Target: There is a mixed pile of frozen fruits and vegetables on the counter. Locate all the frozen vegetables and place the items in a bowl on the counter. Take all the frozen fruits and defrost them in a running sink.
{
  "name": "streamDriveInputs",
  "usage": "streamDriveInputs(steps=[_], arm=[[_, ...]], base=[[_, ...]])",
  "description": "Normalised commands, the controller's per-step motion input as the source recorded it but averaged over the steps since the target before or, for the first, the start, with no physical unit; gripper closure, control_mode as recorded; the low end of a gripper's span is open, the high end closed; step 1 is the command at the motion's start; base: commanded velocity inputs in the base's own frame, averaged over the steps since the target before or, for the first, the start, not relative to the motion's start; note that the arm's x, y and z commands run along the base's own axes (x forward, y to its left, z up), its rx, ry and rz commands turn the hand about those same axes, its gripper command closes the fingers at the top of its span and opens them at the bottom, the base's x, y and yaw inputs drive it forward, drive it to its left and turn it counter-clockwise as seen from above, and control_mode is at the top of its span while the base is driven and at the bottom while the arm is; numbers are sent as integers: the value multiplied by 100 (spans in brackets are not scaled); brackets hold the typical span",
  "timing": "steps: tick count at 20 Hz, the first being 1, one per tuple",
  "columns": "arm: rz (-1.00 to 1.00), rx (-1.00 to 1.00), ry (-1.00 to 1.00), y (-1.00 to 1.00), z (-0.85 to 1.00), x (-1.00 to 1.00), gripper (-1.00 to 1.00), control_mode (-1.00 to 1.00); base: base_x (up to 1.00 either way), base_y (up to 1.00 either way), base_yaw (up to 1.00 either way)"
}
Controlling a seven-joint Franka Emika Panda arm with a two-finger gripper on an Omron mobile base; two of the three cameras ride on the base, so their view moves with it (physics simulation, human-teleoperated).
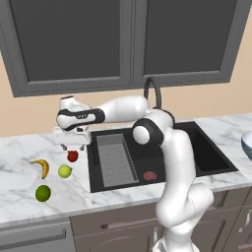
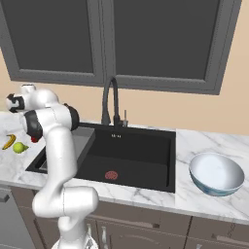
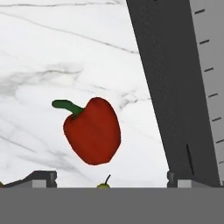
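Pile (image 1: pixel 55 172) left of sink (image 1: pixel 157 152)

No text, label, brand, number or sign can be read anywhere in these pictures.
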Motion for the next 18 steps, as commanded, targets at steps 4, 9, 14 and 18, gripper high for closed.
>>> streamDriveInputs(steps=[4, 9, 14, 18], arm=[[0, 0, 0, 11, -28, 30, -100, -100], [1, -1, 1, 19, -27, 9, -100, -100], [0, -1, 4, 3, -30, -5, -100, -100], [1, 1, 9, -19, -36, 0, -100, -100]], base=[[0, 0, 0], [0, 0, 0], [0, 0, 0], [0, 0, 0]])
